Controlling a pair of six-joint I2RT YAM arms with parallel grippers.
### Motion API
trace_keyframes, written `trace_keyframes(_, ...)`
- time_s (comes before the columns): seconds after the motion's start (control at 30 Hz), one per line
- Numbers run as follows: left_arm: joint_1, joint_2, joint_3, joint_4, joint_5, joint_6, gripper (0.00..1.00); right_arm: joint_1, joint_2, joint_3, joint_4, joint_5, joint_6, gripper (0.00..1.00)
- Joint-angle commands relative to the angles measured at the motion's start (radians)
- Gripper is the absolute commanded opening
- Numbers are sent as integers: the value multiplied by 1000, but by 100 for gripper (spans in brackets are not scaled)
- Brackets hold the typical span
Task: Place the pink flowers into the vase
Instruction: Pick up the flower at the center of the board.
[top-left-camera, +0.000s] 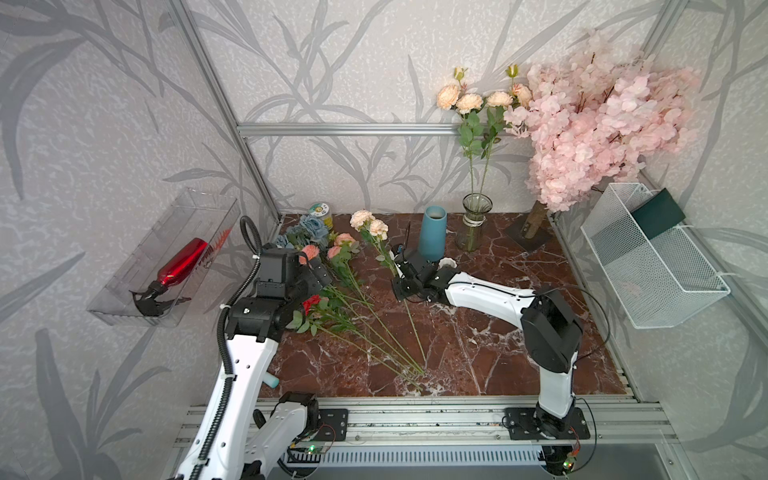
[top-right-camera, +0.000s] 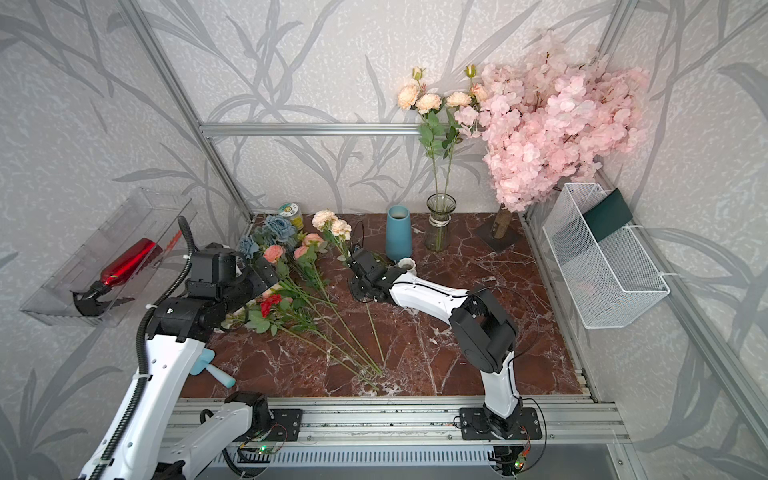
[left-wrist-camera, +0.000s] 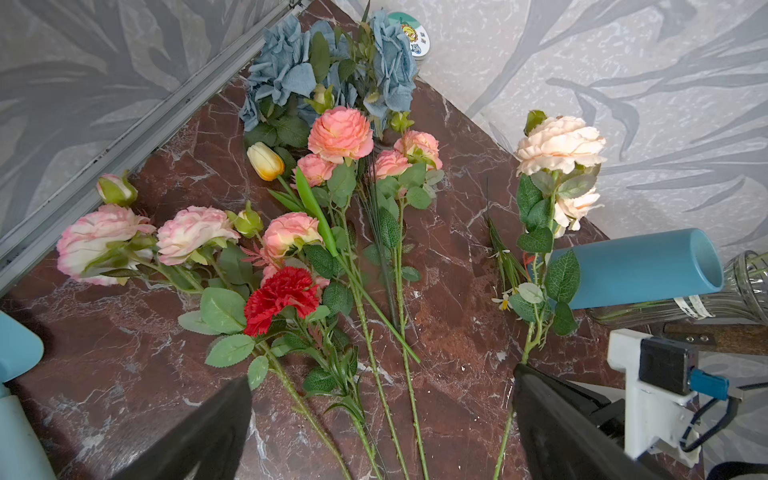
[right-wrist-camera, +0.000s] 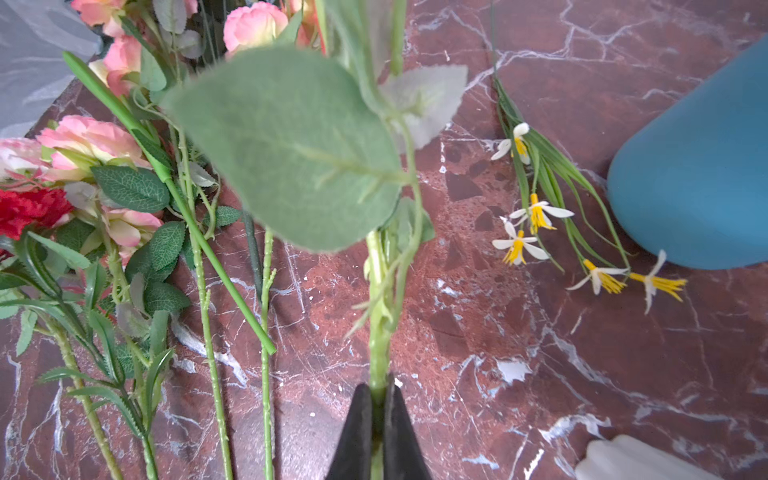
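Shows one spray of the pink flowers (top-left-camera: 370, 224) slanting up from the worktop (top-left-camera: 498, 332), blooms toward the far edge just beside the blue vase (top-left-camera: 433, 232), thin green stem (right-wrist-camera: 379, 332) pinched just below the leaves by the closed right gripper (right-wrist-camera: 377, 399). Shows two like sprays already upright in the glass vase (top-left-camera: 473, 224) at the far edge, between the blue vase and the blossom tree (top-left-camera: 590, 124). Leaves the left gripper (left-wrist-camera: 380, 374) wide open and empty above the mixed heap of flowers (top-left-camera: 332, 270) toward the left edge. Likely trouble on lifting: swivelling of the long stem in so narrow a pinch, with heavy blooms drooping; dragging of the free tail across neighbouring stem ends close by near the front edge; brushing the white-and-yellow sprig (right-wrist-camera: 536, 216) or tipping the blue vase in passing. Likely trouble at the glass vase: missing its narrow mouth with the long tail, tangling with the standing sprays, snagging on the blossom tree.
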Motion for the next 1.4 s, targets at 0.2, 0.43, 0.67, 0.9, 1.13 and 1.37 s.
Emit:
trace_keyframes(0.2, 5, -5, -9, 11, 4, 7, 99, 22, -135, -103, 193, 14, -48, 0)
trace_keyframes(0.43, 6, -1, -21, 16, 9, 19, 99, 32, -174, -158, 239, 20, -67, 0)
trace_keyframes(0.67, 6, -9, -35, 8, 8, 14, 99, 45, -254, -248, 351, 20, -81, 0)
trace_keyframes(0.9, 6, -16, -10, 9, 9, 6, 99, 54, -319, -306, 439, 22, -105, 0)
trace_keyframes(1.13, 6, -15, -1, 5, 12, 9, 99, 62, -378, -375, 543, 25, -120, 0)
trace_keyframes(1.37, 6, -18, 2, 7, 13, 8, 99, 77, -412, -398, 622, 31, -169, 0)
